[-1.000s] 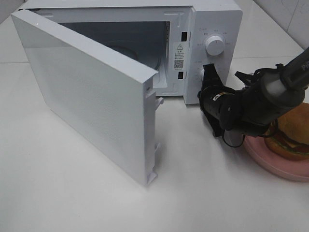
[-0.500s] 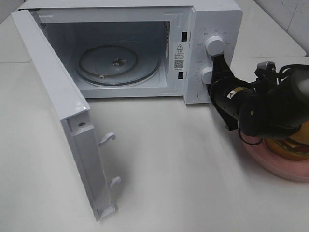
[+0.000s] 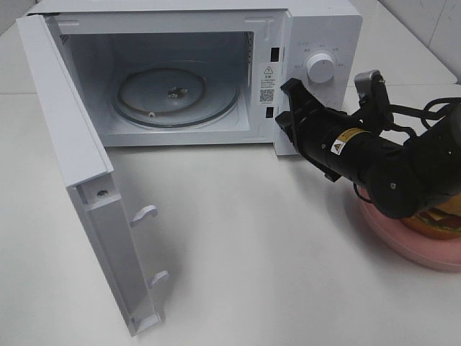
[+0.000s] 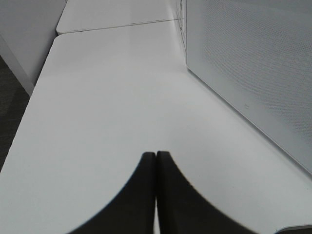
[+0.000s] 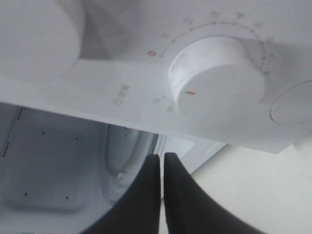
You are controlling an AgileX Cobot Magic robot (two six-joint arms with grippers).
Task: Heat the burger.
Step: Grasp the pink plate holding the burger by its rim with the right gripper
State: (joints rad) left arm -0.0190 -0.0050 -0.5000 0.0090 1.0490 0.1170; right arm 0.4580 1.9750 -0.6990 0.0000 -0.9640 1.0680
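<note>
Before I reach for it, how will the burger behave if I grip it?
The burger shows stacked layers at its edge, so it may shear if pinched sideways. It sits on the pink plate, so a push would probably slide it. Most of it is hidden.

The microwave door has swung from half-shut to wide open, baring the glass turntable. The right claw has shifted across the control panel toward the cavity's edge.
</note>
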